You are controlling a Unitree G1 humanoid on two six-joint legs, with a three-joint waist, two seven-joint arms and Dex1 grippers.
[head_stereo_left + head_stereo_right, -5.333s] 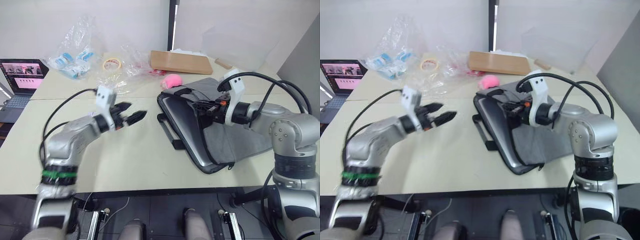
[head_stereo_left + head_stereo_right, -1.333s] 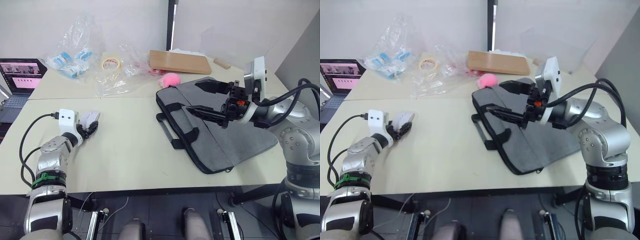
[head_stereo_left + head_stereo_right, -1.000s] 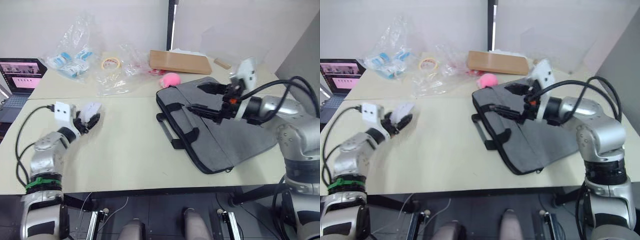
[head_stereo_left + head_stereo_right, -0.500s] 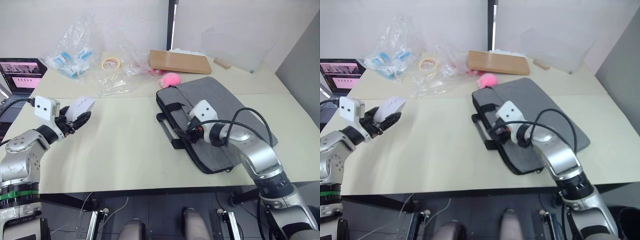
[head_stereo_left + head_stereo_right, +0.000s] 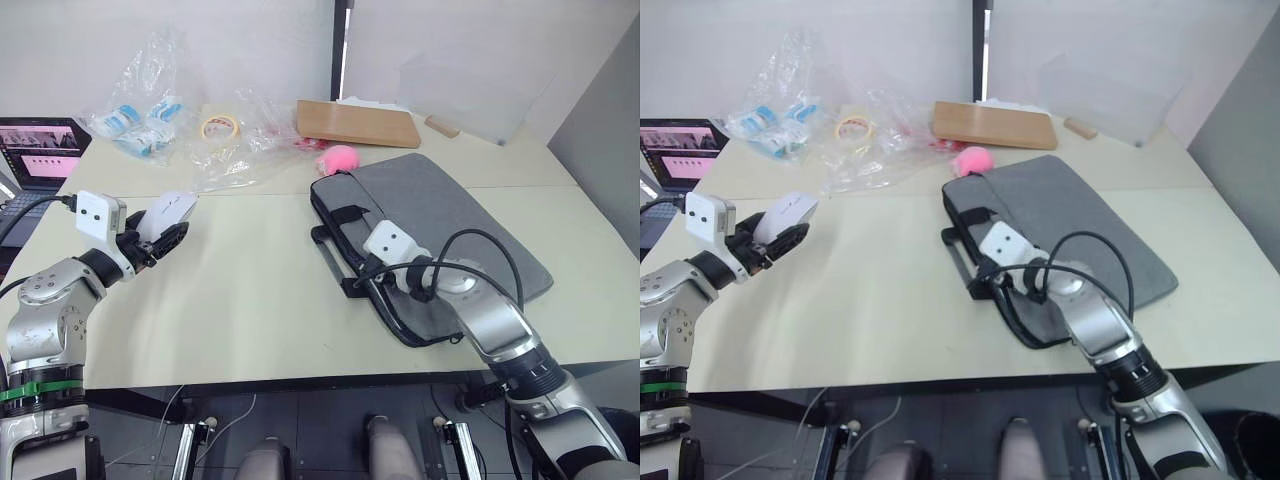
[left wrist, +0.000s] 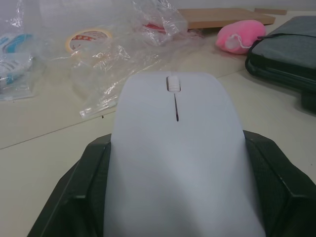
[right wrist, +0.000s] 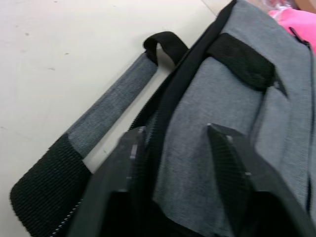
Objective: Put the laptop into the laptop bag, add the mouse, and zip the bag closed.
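Observation:
The grey laptop bag [image 5: 450,215] lies flat on the table's right half, its black strap handle [image 7: 106,116] resting on the table beside it. My right gripper [image 5: 358,283] is down at the bag's left edge. It is open, and its fingers [image 7: 129,148] straddle the grey top flap beside the black edging. My left gripper [image 5: 165,228] hovers above the table's left side, shut on the white mouse [image 6: 175,148], which lies flat between its black fingers. The laptop is inside the bag.
A pink fuzzy object [image 5: 340,159] lies just behind the bag. Further back are a brown board [image 5: 355,123], crumpled plastic bags [image 5: 240,150], a tape roll [image 5: 222,127] and blue-white packets [image 5: 140,125]. A small dark laptop with a lit screen [image 5: 40,150] stands at far left.
My right arm swung down from above the bag to its left edge, then slid slightly nearer along it. My left gripper moved left and lifted the mouse off the table.

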